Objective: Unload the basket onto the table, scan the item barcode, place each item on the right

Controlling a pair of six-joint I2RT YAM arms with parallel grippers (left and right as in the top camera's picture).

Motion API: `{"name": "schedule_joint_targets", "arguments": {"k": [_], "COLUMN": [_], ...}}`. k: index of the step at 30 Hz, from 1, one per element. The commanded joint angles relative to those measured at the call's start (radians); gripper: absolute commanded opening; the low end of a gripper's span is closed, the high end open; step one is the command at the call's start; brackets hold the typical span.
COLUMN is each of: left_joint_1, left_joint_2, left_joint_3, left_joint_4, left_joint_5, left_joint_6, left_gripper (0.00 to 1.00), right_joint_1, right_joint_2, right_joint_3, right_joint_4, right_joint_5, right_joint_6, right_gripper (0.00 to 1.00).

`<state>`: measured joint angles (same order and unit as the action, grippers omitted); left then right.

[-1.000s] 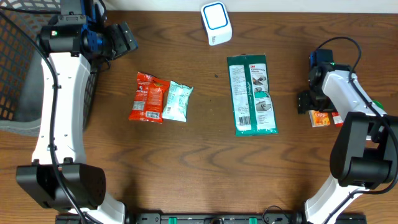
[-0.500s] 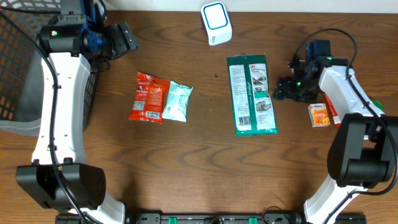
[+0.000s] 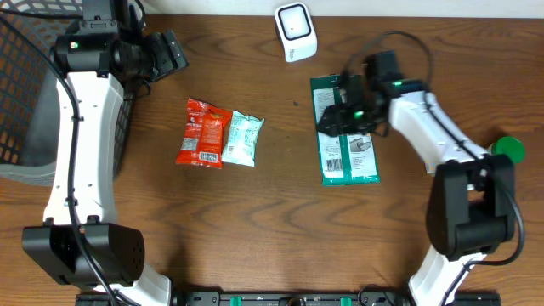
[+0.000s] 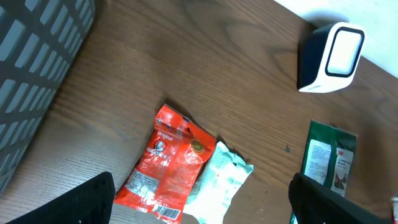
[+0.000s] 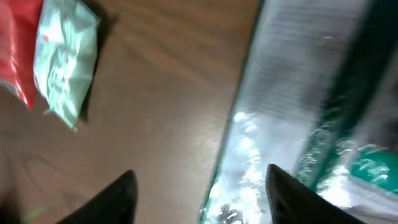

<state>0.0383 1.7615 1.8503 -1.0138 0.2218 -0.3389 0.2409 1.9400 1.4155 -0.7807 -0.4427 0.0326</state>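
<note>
The green pack lies flat right of centre in the overhead view. Its long axis runs from the top of the frame to the bottom, barely tilted, and its printed face is up with the logo end toward the scanner at top centre. The right gripper hangs over the pack's upper left part. In the blurred right wrist view its fingers stand well apart with the pack's left edge below the gap, and they grasp nothing. The left gripper is at the upper left beside the basket, spread wide and empty. Left of centre, a red packet and a pale packet lie side by side, touching, both lengthwise like the pack.
</note>
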Motion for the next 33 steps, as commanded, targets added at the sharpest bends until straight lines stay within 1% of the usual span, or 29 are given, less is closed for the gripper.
{"name": "schedule_joint_targets", "arguments": {"k": [1, 2, 3, 4, 5, 6, 7, 10, 11, 19, 24, 28, 33], "left_joint_1": [0.003, 0.003, 0.003, 0.003, 0.003, 0.003, 0.003, 0.003, 0.003, 0.003, 0.002, 0.003, 0.003], "left_joint_2": [-0.018, -0.018, -0.018, -0.018, -0.018, -0.018, -0.018, -0.018, -0.018, -0.018, -0.018, -0.018, -0.018], "left_joint_3": [0.024, 0.024, 0.024, 0.024, 0.024, 0.024, 0.024, 0.024, 0.024, 0.024, 0.024, 0.024, 0.024], "left_joint_4": [-0.002, -0.002, -0.002, -0.002, -0.002, -0.002, -0.002, -0.002, -0.002, -0.002, -0.002, -0.002, -0.002], "left_joint_5": [-0.006, -0.006, -0.006, -0.006, -0.006, -0.006, -0.006, -0.006, -0.006, -0.006, -0.006, -0.006, -0.006], "left_joint_6": [0.013, 0.013, 0.013, 0.013, 0.013, 0.013, 0.013, 0.013, 0.013, 0.013, 0.013, 0.013, 0.013], "left_gripper": [0.89, 0.89, 0.90, 0.90, 0.90, 0.89, 0.89, 0.90, 0.89, 0.89, 0.89, 0.89, 0.90], "right_joint_1": [0.034, 0.039, 0.043, 0.047, 0.050, 0.053, 0.055, 0.051, 0.047, 0.002, 0.000, 0.002, 0.002], "right_joint_2": [-0.004, -0.004, -0.004, -0.004, -0.004, -0.004, -0.004, -0.002, 0.003, 0.109, 0.201, 0.267, 0.281], "right_joint_3": [0.118, 0.159, 0.204, 0.240, 0.277, 0.300, 0.317, 0.307, 0.296, 0.255, 0.255, 0.255, 0.255], "right_joint_4": [-0.067, -0.104, -0.143, -0.173, -0.201, -0.215, -0.220, -0.193, -0.177, 0.033, 0.117, 0.122, 0.018], "right_joint_5": [0.122, 0.148, 0.175, 0.196, 0.227, 0.259, 0.306, 0.432, 0.447, 0.438, 0.434, 0.432, 0.422], "right_joint_6": [0.045, 0.053, 0.058, 0.062, 0.064, 0.064, 0.064, 0.068, 0.068, 0.067, 0.067, 0.068, 0.068], "right_gripper": [0.51, 0.47, 0.37, 0.24, 0.16, 0.06, 0.01, 0.01, 0.01, 0.01, 0.01, 0.01, 0.01]}}
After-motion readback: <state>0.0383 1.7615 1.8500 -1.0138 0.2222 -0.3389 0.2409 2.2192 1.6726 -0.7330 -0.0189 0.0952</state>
